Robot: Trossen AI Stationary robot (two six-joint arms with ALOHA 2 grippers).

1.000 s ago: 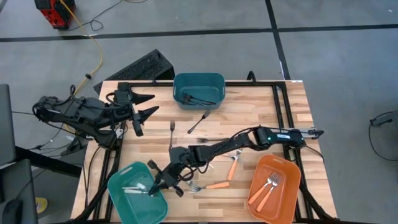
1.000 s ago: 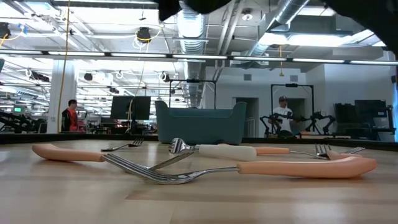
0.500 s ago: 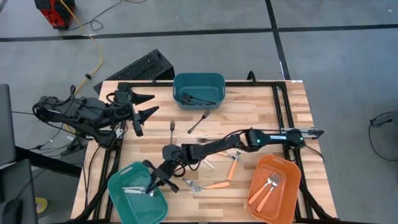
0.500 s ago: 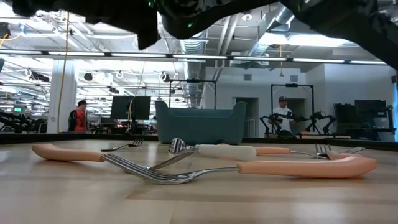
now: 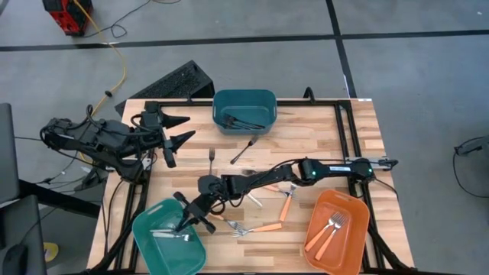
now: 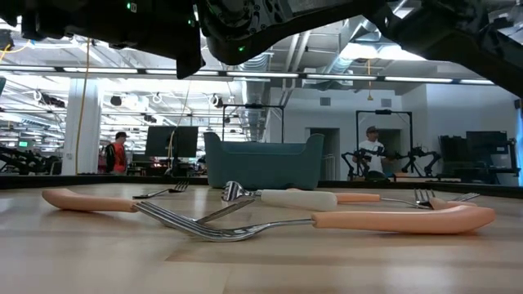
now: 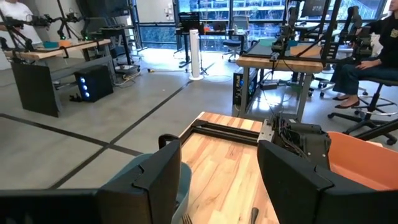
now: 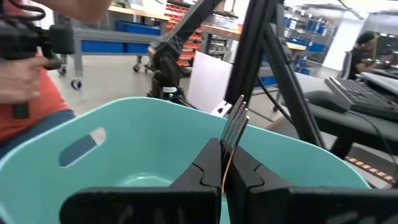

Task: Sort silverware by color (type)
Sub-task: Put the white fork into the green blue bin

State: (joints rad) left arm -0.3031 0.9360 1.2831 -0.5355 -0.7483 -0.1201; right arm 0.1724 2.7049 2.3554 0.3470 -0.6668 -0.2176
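My right gripper (image 5: 189,220) reaches across the table and hangs over the right rim of the light teal bin (image 5: 150,248) at the near left corner, shut on a silver fork (image 8: 234,127). Silver forks (image 5: 168,234) lie in that bin. Orange-handled forks (image 5: 286,205) (image 5: 266,227), a silver fork (image 5: 237,228) and dark forks (image 5: 244,148) (image 5: 212,157) lie flat on the table. The low view shows orange-handled forks (image 6: 392,219) and a white-handled one (image 6: 298,198). My left gripper (image 5: 180,127) waits open over the table's left side, near the far left corner. My right gripper pinches the silver fork between its two fingers (image 8: 208,163). The tines (image 8: 237,118) stick out beyond the fingertips, along the fingers. The fork is lifted clear above the inside of the light teal bin (image 8: 124,149). Its handle is hidden between the fingers.
A dark teal bin (image 5: 244,99) with black forks stands at the far edge and shows in the low view (image 6: 261,163). An orange bin (image 5: 348,241) with orange-handled forks sits at the near right corner. A keyboard (image 5: 172,82) lies beyond the table. People move in the room behind.
My right gripper, still shut on the fork, has moved a little toward the table's left edge, further over the light teal bin. The arm has come into the top of the low view. The forks on the table have stayed put.
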